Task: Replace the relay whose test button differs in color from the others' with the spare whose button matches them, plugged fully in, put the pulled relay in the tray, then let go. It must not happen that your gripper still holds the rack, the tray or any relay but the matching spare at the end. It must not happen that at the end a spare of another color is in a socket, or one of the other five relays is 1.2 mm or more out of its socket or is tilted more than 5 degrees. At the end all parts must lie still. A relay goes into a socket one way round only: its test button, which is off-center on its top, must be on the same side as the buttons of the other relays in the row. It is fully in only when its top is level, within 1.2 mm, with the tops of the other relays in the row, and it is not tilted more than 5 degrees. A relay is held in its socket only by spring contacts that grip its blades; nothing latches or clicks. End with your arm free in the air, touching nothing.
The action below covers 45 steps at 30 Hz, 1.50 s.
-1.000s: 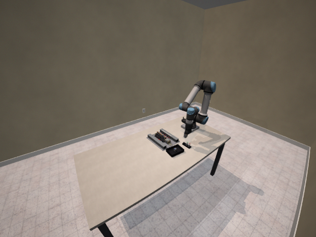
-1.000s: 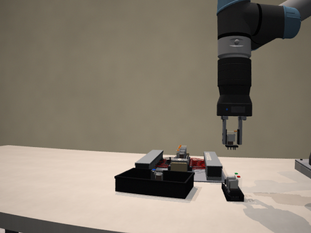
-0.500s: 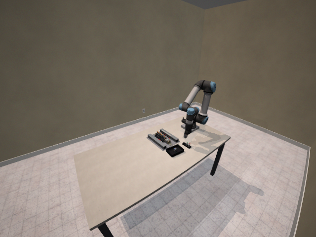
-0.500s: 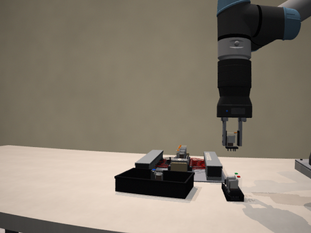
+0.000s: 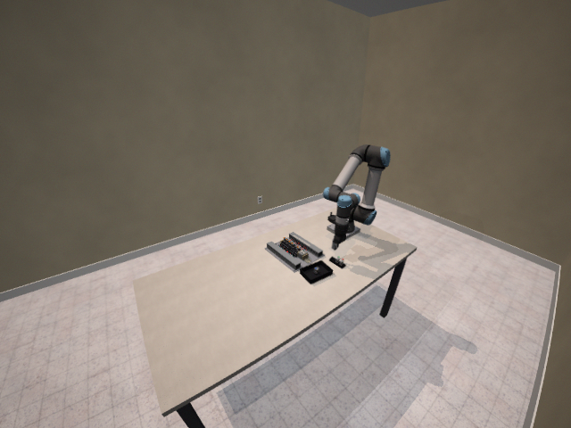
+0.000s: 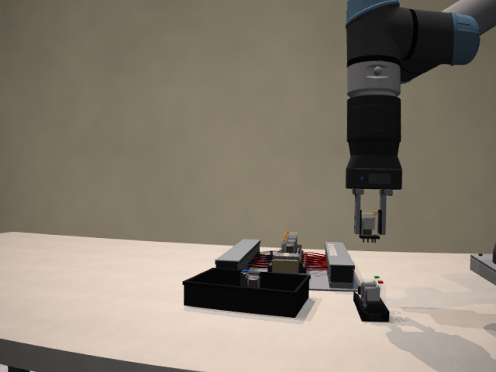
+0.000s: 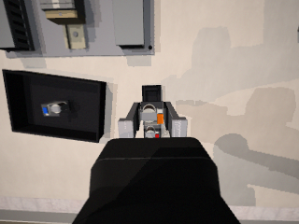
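Observation:
My gripper [image 6: 369, 228] [image 7: 151, 110] is shut on the spare relay with the orange button [image 6: 368, 221] [image 7: 149, 112]. The relay hangs upright, blades down, high above the spares holder [image 6: 374, 314] [image 7: 151, 91]. In the wrist view its orange button is on the right. The holder bears relays with a green button [image 6: 376, 277] and a red button [image 6: 380, 281] [image 7: 157, 136]. The relay with the blue button [image 6: 252, 279] [image 7: 56, 108] lies in the black tray [image 6: 240, 300] [image 7: 101, 112]. The row of relays [image 6: 291, 239] on the rail shows orange buttons on its left in the exterior view; its sockets are mostly hidden.
Two grey wire ducts [image 6: 238, 255] [image 6: 339, 256] flank the relay row, with red and dark wires between. A beige end block [image 6: 284, 266] [image 7: 63, 15] stands at the row's near end. The tray stands between the panel and the table's front edge, left of the holder.

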Available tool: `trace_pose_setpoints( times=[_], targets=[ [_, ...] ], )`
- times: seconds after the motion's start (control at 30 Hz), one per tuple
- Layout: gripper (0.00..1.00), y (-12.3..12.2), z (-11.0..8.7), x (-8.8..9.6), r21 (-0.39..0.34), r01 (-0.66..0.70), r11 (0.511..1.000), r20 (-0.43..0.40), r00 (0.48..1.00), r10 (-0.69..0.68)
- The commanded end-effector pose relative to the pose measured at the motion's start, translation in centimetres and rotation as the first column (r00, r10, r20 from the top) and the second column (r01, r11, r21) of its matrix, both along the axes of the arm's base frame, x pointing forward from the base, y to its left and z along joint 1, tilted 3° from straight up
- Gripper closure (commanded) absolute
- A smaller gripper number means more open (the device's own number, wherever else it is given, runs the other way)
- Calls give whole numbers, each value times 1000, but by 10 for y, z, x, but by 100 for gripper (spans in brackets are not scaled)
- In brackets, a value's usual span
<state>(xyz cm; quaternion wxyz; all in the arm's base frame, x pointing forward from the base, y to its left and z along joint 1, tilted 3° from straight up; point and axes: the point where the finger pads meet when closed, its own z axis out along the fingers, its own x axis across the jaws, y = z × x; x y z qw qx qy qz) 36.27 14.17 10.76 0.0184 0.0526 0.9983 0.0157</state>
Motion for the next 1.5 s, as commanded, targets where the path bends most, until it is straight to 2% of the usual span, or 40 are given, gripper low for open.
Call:
trace_pose_setpoints(
  times=[0.0, 0.83, 1.0, 1.4, 1.47],
  targets=[
    [100, 0, 0, 0, 0, 0, 1000, 1, 1000, 0],
    [100, 0, -1, 0, 0, 0, 1000, 1, 1000, 0],
    [100, 0, -1, 0, -10, -228, 974, 7, 974, 228],
    [100, 0, -1, 0, -10, -228, 974, 7, 974, 228],
    [100, 0, -1, 0, -14, -313, 950, 9, 950, 313]
  ],
)
